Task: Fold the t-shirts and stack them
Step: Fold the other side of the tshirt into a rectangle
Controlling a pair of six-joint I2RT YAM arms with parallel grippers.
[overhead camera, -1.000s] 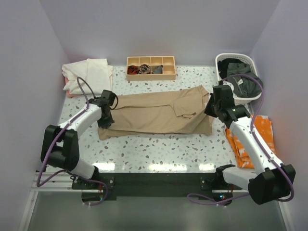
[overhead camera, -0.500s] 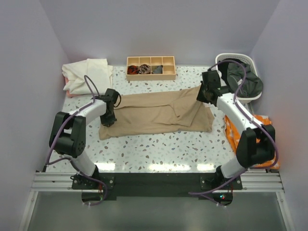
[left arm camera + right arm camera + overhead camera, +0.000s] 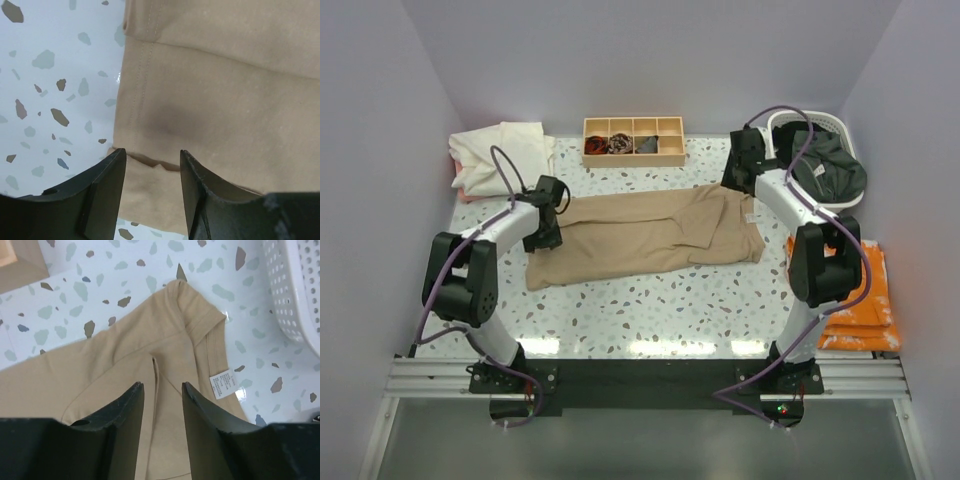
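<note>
- My left fingers (image 3: 100,190) stand a little apart, low over the tan t-shirt (image 3: 650,235). Its stitched side edge runs ahead of them, with the speckled table (image 3: 45,100) to their left.
- My right fingers (image 3: 115,425) are also parted, above the shirt's neck end, and a raised crease runs ahead from between them.
- The white label (image 3: 222,384) lies just right of them, with the basket (image 3: 295,290) further right.
- The shirt lies spread out between both pairs of fingers.

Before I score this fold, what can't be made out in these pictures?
- Wooden tray items, top view: too small.
- Basket contents, top view: partly behind right arm.
- Tan t-shirt label print, right wrist view: too small.
- Left end effector and right end effector grip, wrist views: fingers hide contact.
</note>
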